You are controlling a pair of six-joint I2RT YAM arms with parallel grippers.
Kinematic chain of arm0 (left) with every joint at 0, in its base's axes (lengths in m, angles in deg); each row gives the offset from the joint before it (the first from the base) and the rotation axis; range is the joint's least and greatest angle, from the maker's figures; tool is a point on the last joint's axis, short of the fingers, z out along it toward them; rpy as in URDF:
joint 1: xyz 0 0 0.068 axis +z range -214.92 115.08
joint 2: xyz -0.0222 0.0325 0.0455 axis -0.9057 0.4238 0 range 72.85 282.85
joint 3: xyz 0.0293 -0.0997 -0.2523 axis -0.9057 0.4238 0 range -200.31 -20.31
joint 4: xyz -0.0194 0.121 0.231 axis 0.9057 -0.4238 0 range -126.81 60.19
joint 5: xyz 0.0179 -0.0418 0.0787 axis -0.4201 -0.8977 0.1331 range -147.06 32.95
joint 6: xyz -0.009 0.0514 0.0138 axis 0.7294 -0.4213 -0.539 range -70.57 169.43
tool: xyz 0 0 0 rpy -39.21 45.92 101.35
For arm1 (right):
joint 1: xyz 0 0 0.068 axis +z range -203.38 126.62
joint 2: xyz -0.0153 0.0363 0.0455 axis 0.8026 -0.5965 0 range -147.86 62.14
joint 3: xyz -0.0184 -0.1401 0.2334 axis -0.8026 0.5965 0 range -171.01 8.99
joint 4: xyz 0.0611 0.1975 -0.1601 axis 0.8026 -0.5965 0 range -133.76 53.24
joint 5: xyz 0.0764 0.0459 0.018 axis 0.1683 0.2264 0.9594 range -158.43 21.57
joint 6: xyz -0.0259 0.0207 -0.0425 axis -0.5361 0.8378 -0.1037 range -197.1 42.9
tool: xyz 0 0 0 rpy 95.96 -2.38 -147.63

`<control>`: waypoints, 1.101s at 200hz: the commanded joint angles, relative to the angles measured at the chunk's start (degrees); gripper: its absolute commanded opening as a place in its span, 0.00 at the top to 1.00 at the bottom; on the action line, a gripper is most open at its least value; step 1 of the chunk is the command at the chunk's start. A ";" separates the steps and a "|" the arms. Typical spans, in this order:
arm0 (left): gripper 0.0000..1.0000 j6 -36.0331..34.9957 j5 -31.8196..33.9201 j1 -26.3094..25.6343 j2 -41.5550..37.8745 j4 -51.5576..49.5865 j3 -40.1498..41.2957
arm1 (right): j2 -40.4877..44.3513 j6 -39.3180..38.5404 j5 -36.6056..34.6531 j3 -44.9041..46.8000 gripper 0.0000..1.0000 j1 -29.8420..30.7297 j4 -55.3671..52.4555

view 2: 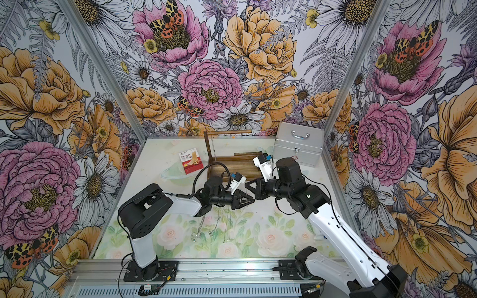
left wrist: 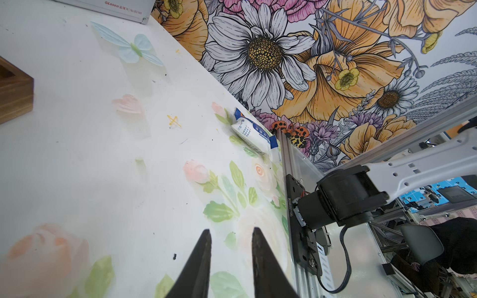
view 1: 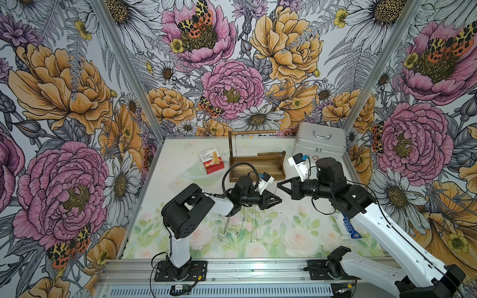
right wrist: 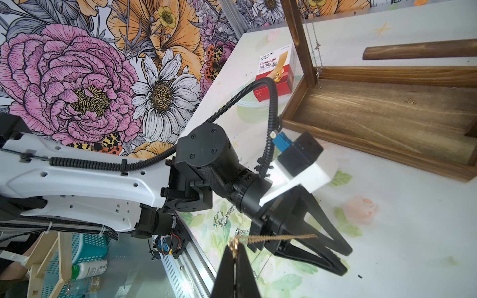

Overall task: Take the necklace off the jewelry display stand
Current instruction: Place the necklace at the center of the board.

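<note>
While right claw (right wrist: 234, 247) pinches gold necklace (right wrist: 281, 237), its length stretched straight toward left claw (right wrist: 347, 262), narrowly parted.

The red-and-white box (right wrist: 275, 73) beside the wooden stand reads "HYNAUT" and "Bandage" above Chinese characters, while the silver case (left wrist: 116, 6) carries "GLosen" and "No.B0168".

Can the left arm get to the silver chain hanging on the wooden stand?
Probably yes: the silver chain hangs beside the stand's post, and nothing stands between it and the left gripper before the tray. But the gold chain in the right gripper runs up to it.
</note>
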 commanded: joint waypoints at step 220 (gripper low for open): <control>1.00 7.24 10.75 -9.04 -13.23 -3.56 13.07 | 3.07 -0.42 -2.82 3.89 1.00 0.23 -1.85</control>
